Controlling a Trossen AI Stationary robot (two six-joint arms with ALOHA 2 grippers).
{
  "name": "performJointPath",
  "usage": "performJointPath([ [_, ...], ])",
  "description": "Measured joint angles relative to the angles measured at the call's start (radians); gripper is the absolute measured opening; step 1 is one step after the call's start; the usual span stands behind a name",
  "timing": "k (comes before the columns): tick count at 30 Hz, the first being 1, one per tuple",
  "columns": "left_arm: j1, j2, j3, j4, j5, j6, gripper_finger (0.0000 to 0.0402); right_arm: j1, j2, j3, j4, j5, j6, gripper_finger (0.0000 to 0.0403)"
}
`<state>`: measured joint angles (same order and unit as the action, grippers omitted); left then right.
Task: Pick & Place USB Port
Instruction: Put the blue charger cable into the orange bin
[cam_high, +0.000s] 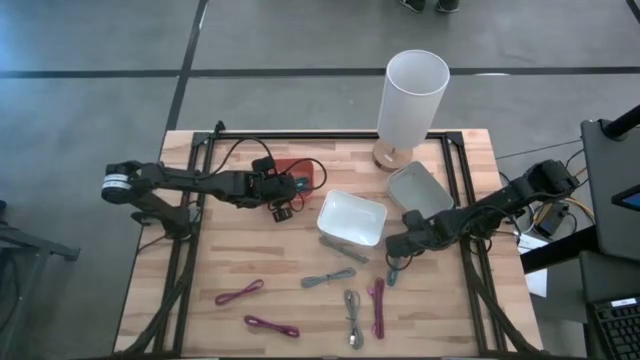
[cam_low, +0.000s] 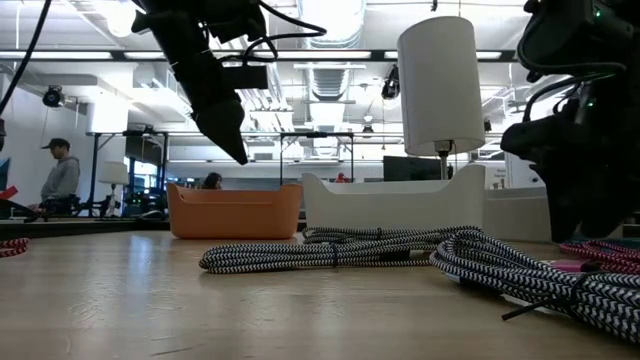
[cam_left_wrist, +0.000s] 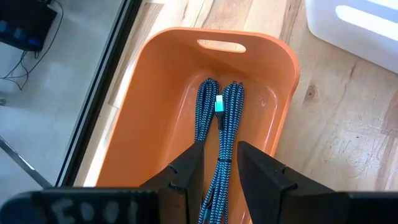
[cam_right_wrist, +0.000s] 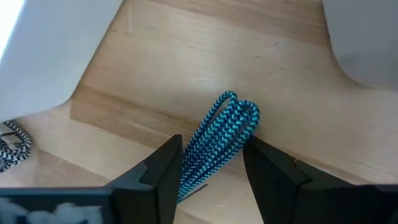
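Note:
A blue braided USB cable (cam_left_wrist: 219, 124) lies coiled on the floor of the orange bin (cam_left_wrist: 161, 106), its teal plug facing up. My left gripper (cam_left_wrist: 219, 152) hangs open above it, clear of the bin (cam_high: 300, 172). A second blue braided cable (cam_right_wrist: 221, 140) lies folded on the wood between the white bin (cam_high: 352, 217) and the grey bin (cam_high: 420, 190). My right gripper (cam_right_wrist: 211, 149) points down over this cable (cam_high: 392, 272). Its two fingers stand close on either side of the bundle, just behind the looped end. My right gripper comes from above with its fingers across the folded cable near the looped end (cam_right_wrist: 236, 112). The bundle nearly fills the gap and lies flat on the table. I cannot tell whether the fingers (cam_right_wrist: 166, 163) touch it.
A white lamp (cam_high: 412, 95) stands at the far edge behind the grey bin. Loose cables lie toward the near edge: a black-and-white one (cam_high: 340, 248), two grey ones (cam_high: 328, 278), and several magenta ones (cam_high: 377, 305). Black frame rails run along both table sides.

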<state>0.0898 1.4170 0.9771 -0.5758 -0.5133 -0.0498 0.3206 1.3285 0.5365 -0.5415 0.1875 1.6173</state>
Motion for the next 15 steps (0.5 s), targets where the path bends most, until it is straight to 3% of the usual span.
performJointPath([
  [15, 0.0, 0.0, 0.0, 0.0, 0.0, -0.006, 0.0108, 0.0, 0.002, -0.006, 0.041, -0.005, -0.007, 0.0049],
])
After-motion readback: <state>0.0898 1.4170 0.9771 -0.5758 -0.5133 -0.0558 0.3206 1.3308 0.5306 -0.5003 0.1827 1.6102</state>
